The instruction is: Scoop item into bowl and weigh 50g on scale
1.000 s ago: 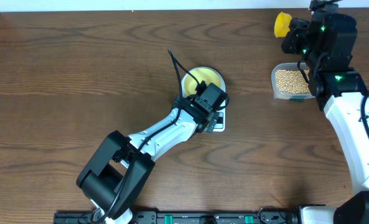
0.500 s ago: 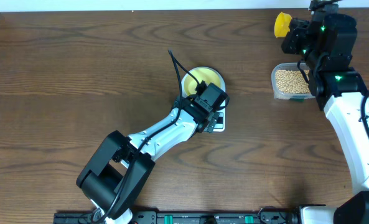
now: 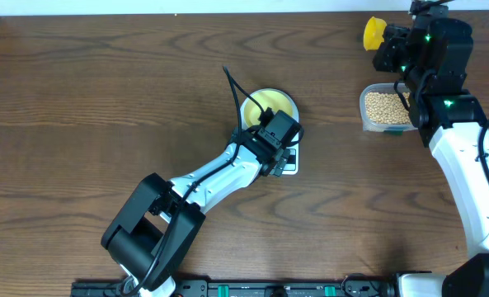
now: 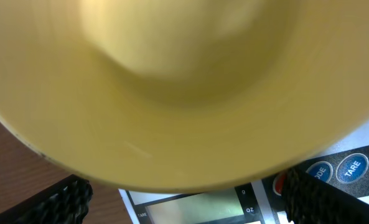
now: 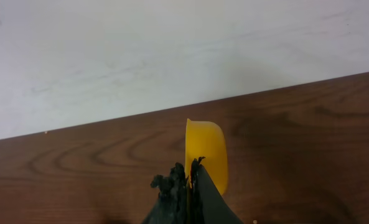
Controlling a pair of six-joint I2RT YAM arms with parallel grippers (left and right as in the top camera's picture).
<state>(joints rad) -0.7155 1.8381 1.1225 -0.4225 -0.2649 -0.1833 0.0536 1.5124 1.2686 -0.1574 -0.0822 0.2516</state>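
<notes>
Overhead: small round pale-yellow bowl (image 3: 269, 102) sits on the white flat digital scale (image 3: 287, 165), near the middle of the dark brown wood-grain surface (image 3: 104, 82). The bowl covers the round platform. Only the front strip of the scale shows, partly under the left arm.

Left gripper (image 4: 185, 190): the arm reaches in from the lower left, with its head just at the near side of the bowl. Left wrist view: the bowl wall fills most of the picture and is blurred by closeness. The black fingers (image 4: 69, 199) stand spread wide at the two bottom corners, released, gripping nothing. Whether the tips touch the bowl wall cannot be told. Below the bowl are the grey display (image 4: 200, 204) of the scale and two round blue buttons (image 4: 351, 167), one lettered TARE; digits not readable.

Small round tan beans (image 3: 383, 106): they lie in a clear rectangular plastic container (image 3: 363, 114) at the right of the surface, well apart from bowl and scale.

Right gripper (image 5: 188, 173): over the far right corner, beyond the container. Its fingers are clenched together on the bright yellow plastic scoop (image 5: 206, 152). The scoop's cup juts past the tips, edge-on in the wrist view, above the surface near its far edge, with a white wall (image 5: 172, 50) behind. The handle is hidden between the fingers
</notes>
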